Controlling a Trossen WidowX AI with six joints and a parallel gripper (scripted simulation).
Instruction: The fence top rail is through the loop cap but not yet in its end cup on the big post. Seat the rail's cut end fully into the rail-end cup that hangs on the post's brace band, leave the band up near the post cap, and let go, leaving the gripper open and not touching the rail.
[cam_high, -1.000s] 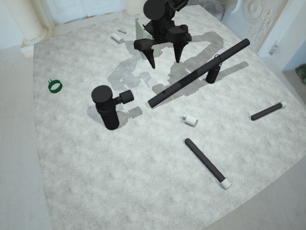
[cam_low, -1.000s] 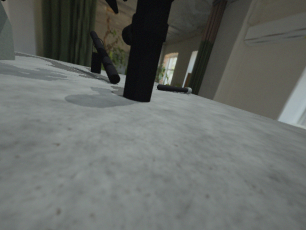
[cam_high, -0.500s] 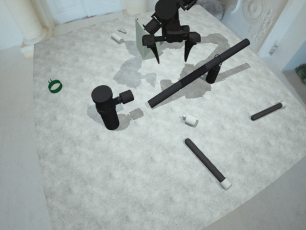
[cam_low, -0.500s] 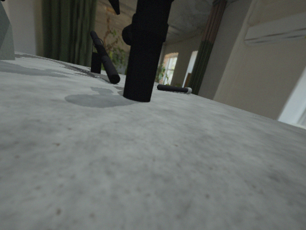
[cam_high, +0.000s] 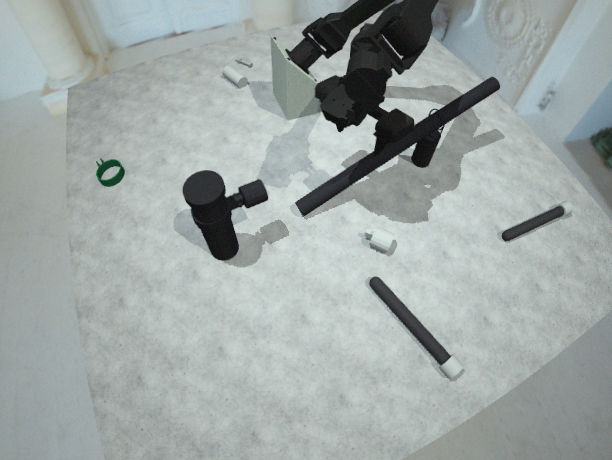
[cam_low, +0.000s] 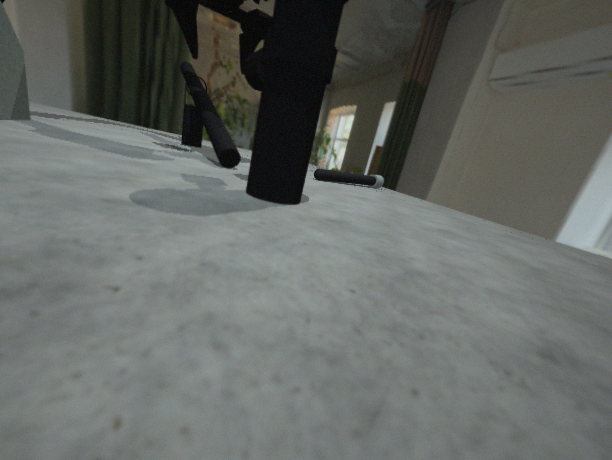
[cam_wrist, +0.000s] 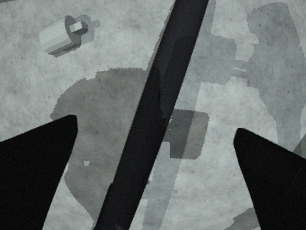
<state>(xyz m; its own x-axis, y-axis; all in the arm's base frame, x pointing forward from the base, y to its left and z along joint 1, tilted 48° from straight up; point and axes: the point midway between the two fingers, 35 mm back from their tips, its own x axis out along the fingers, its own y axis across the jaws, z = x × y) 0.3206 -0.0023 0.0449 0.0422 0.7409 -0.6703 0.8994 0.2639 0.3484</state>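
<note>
The big dark post (cam_high: 215, 225) (cam_low: 287, 125) stands left of centre, with its brace band (cam_high: 212, 207) up under the post cap (cam_high: 202, 187). The rail-end cup (cam_high: 253, 194) hangs from the band and faces right. The long dark rail (cam_high: 380, 155) (cam_low: 212, 122) (cam_wrist: 156, 142) runs through the loop cap on the small post (cam_high: 425, 150) (cam_low: 191, 125). Its cut end (cam_high: 300, 207) lies low, a gap away from the cup and not in it. My gripper (cam_high: 389, 145) (cam_wrist: 158, 130) is open, with a finger on either side of the rail's middle, not gripping it.
Two spare pipes (cam_high: 415, 325) (cam_high: 535, 223) with white tips lie front and right; one also shows in the exterior view (cam_low: 345, 177). A white fitting (cam_high: 382, 240) (cam_wrist: 63, 34) lies below the rail, another (cam_high: 235, 76) at the back. A green ring (cam_high: 110, 173) lies left, and a pale wedge block (cam_high: 292, 85) stands behind.
</note>
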